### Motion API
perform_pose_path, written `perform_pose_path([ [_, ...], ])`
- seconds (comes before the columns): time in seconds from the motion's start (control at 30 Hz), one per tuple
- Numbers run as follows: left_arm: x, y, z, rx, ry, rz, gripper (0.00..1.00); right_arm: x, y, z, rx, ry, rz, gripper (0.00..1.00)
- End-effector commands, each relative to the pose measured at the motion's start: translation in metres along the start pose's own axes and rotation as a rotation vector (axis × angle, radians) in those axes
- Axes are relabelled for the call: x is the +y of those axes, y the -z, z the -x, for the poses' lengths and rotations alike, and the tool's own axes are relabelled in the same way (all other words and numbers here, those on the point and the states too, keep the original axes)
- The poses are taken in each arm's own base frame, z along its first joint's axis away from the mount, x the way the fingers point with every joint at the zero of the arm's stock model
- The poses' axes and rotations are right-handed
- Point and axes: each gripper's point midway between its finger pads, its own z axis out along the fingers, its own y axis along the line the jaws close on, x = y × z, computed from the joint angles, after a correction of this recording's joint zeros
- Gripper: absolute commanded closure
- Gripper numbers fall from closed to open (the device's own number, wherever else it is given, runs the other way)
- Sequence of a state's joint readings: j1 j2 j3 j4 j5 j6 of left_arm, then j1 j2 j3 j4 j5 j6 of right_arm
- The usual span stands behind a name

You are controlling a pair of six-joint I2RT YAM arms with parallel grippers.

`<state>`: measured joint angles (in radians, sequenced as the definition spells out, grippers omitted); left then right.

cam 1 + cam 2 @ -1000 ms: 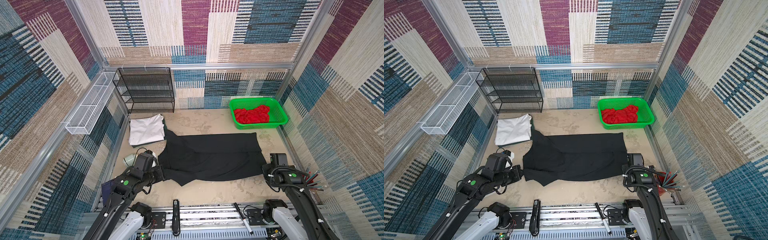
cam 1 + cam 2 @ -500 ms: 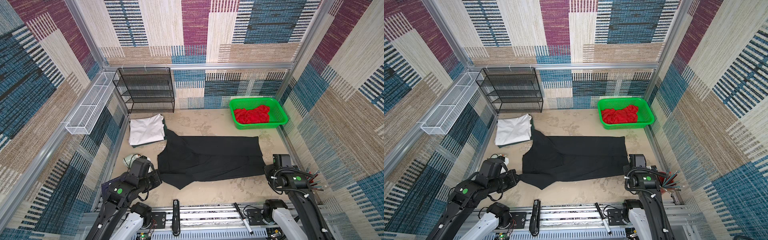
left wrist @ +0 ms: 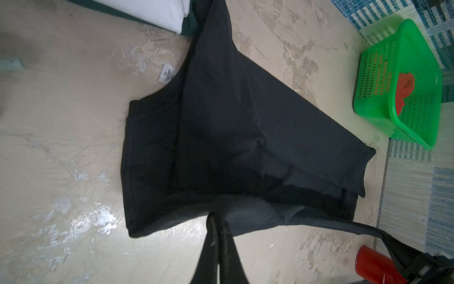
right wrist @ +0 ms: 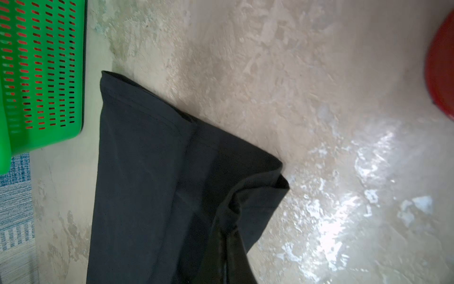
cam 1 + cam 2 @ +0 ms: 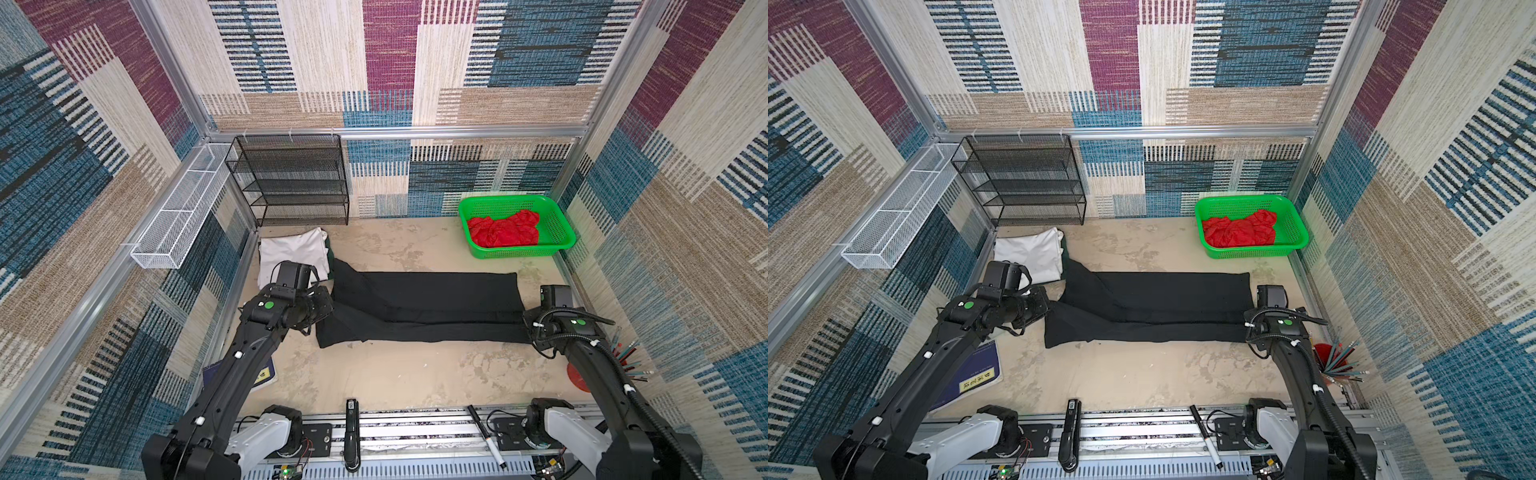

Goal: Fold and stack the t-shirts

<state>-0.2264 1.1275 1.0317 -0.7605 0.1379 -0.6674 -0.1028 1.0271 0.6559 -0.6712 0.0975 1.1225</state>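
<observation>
Left gripper (image 3: 217,222): closed, pinching the black t-shirt (image 5: 424,305) at its collar-end near edge. Right gripper (image 4: 228,236): closed, pinching the hem-end near corner. Shirt lies mid-table, stretched between both arms, partly folded lengthwise.

Risk, judged: an uneven pull could slip cloth from one pinch, or drag the far sleeve into the stack just beside it.

Count:
- t-shirts, four: black, one.
- white t-shirt (image 5: 291,253), one, folded atop the next.
- dark green t-shirt (image 5: 328,258), one.
- red t-shirt (image 5: 503,232), one, crumpled in the basket.
- green basket (image 5: 519,251), one.

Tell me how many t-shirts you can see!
4. Black t-shirt spread in the middle; white t-shirt folded atop a dark green t-shirt, back left; red t-shirt crumpled in the green basket. More may hide underneath.
</observation>
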Motion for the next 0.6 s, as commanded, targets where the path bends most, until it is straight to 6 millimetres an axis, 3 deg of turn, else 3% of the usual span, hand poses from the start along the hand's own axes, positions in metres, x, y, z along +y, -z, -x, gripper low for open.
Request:
perform_pose_path([
  [0.0, -0.015, -0.007, 0.026, -0.043, -0.051, -0.039, 1.00, 0.028, -0.010, 0.015, -0.030, 0.041, 0.077, 1.00],
  [0.3, -0.005, -0.041, 0.057, -0.035, -0.027, 0.009, 1.00, 0.076, -0.040, 0.019, 0.021, 0.176, 0.151, 1.00],
  [0.57, -0.007, -0.065, 0.077, -0.042, -0.022, 0.000, 1.00, 0.071, -0.068, 0.015, 0.055, 0.198, 0.088, 1.00],
])
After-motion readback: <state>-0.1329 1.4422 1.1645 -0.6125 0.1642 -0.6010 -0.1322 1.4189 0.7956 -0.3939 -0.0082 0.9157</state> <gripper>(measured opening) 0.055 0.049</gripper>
